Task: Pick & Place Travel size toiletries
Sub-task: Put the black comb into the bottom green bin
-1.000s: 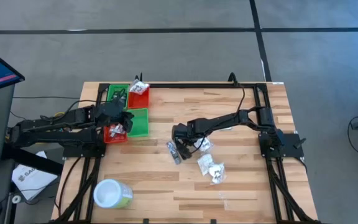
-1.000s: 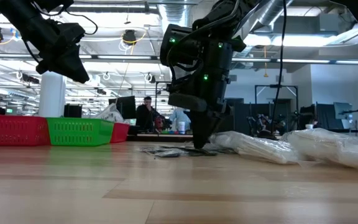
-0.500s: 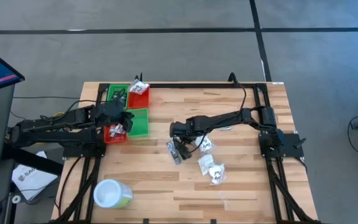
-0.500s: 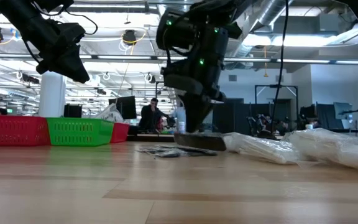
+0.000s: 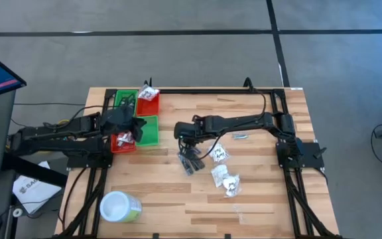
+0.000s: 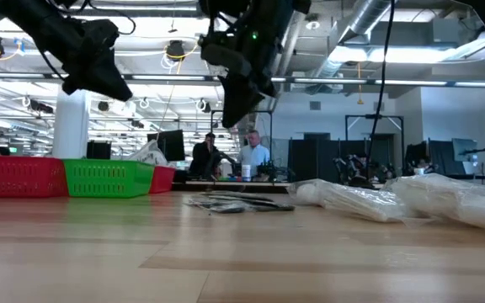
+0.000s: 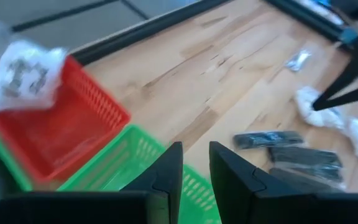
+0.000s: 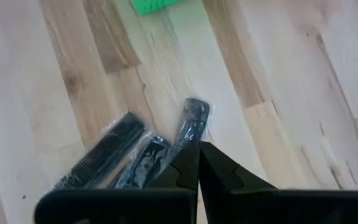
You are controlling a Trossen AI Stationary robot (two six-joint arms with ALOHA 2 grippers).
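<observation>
Right pincer (image 5: 182, 131): raised above the tabletop (image 5: 244, 199), left of centre in the high view; fingers pressed together, nothing between them; in its own wrist view the tips (image 8: 196, 163) hang over the dark wrapped pieces.
Left pincer (image 5: 126, 121): over the bins at the left edge; fingers (image 7: 169, 171) a narrow gap apart, nothing seen between them.
Dark wrapped pieces (image 5: 190, 159): three slim dark items in clear wrap, lying flat and side by side just below the right pincer; in the high view their long axes run near top-to-bottom with a slight slant; one looks toothed like a comb (image 8: 101, 157).
White packets (image 5: 225, 179): crinkly, dark print, lying right of the dark pieces; one more (image 5: 219, 154) nearer the arm; no clear long axis.
Small silver tube (image 5: 239, 137): alone on the wood below the right arm, long axis close to left-right.
Red bin, far (image 5: 148, 103): holds a white packet (image 5: 148, 92) at its far end.
Red bin, near (image 5: 123, 143): a pale packet lies in it.
Green bin (image 5: 148, 131): between the red ones; contents not readable.
Tub (image 5: 118, 207): white lid, green body, at the near left corner.
Background: people (image 6: 211, 156) stand beyond the tabletop in the low view.
</observation>
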